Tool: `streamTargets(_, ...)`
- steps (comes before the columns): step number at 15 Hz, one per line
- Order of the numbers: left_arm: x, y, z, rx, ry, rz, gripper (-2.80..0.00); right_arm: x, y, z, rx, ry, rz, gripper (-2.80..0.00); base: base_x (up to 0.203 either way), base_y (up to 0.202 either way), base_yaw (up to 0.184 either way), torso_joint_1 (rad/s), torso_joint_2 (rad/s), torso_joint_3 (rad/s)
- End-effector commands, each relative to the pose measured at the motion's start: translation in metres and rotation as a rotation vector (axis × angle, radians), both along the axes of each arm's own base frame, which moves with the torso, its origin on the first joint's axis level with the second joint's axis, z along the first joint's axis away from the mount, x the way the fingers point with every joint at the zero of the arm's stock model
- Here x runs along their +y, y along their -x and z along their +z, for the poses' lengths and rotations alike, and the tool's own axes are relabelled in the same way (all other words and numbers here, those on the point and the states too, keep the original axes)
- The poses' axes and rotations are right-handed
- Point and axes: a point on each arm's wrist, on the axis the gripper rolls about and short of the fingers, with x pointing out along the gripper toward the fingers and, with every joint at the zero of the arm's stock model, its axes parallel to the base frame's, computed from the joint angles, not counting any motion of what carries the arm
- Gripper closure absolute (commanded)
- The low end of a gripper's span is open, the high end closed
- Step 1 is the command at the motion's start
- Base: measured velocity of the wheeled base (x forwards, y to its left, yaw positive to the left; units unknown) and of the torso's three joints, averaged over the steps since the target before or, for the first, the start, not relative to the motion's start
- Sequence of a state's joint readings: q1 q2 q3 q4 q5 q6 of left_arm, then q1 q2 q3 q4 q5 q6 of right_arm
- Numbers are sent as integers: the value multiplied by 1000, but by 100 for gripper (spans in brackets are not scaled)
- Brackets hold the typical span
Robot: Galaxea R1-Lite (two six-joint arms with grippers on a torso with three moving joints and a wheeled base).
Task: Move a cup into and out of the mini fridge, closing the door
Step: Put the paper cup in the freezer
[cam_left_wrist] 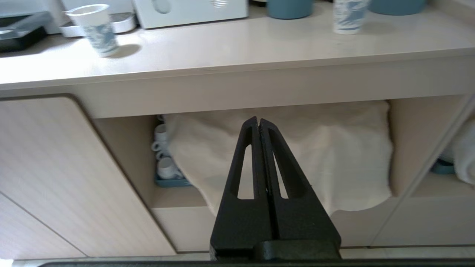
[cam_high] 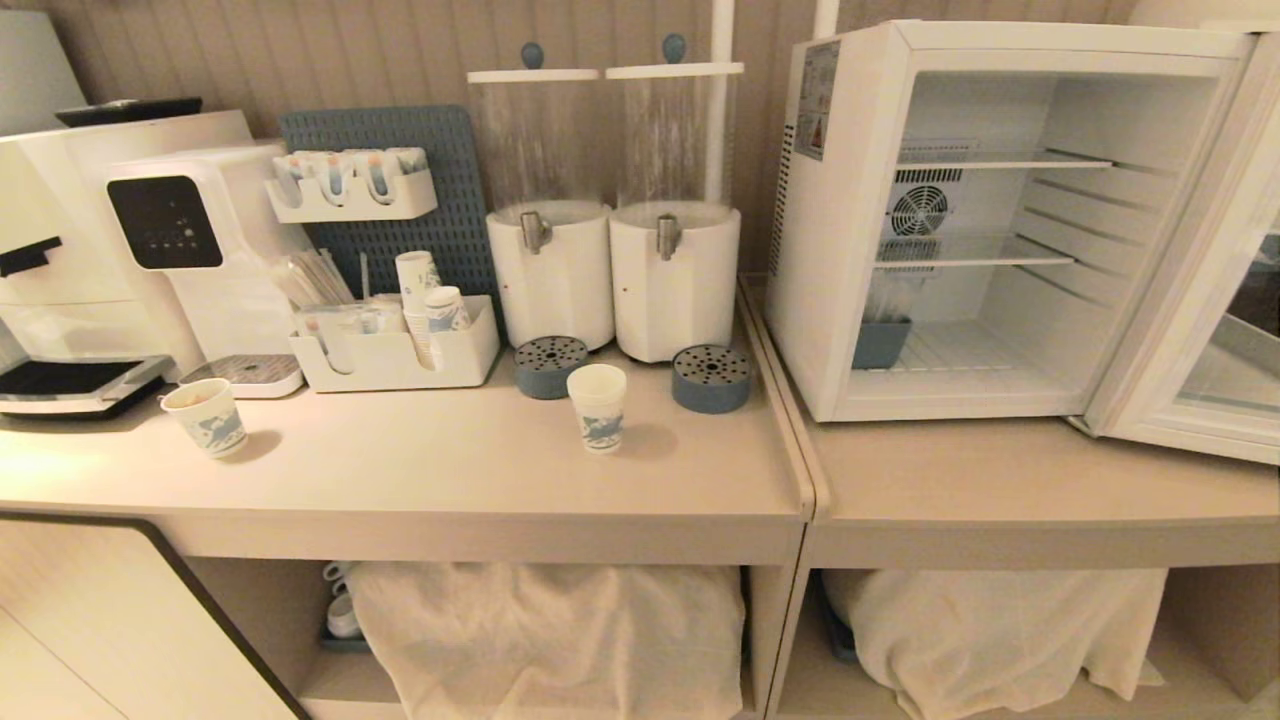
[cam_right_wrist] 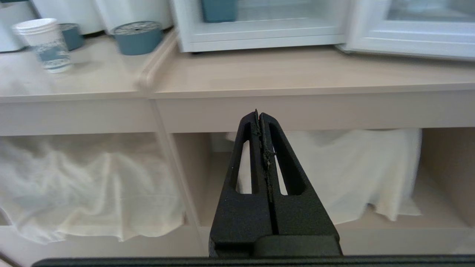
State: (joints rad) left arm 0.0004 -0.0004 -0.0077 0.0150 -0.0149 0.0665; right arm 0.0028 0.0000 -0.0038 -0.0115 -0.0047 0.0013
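The left hand point(cam_left_wrist: 259, 124) and the right hand point(cam_right_wrist: 259, 115) sit lowest and closest, each with its fingers pressed flat together and holding nothing. Both hang below the front edge of the desk point(cam_high: 430, 470), pointing at the open shelves beneath, where pale cloths point(cam_high: 560, 630) drape over whatever is stored there.

On the desk top, the cup point(cam_high: 597, 406) stands upright and alone — white inside, blue print on its wall. It is just in front of two round blue drip trays point(cam_high: 711, 378), with bare surface between it and the front edge and to either side. A second cup with brown contents point(cam_high: 206, 416) stands well apart to the left, near a white machine point(cam_high: 190, 230).

A seam separates this desk from the neighbouring one that carries the mini fridge point(cam_high: 850, 220). The fridge stands just right of the seam, set back from the front edge — a clear strip of desk lies before it. The door point(cam_high: 1200, 300) is swung wide open to the right, leaving the whole front opening free. Inside, two wire shelves point(cam_high: 990, 160) are bare, and a small blue container point(cam_high: 880, 343) sits at the left of the fridge floor.
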Motion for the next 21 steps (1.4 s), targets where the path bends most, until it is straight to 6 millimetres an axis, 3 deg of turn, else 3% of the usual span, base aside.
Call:
streamTargets(1,0,0,0,-2,1,-1,0,0,0,0,0,0,0,0,0,189,-1,7,2,2)
streamTargets(17,0,0,0,-2,5,-1,0,0,0,0,2,0,0,0,1,191,-1,3,1,3)
streamTargets(21,0,0,0,0,12,-1,0,0,0,0,2,0,0,0,81,138,-13,0,6,1)
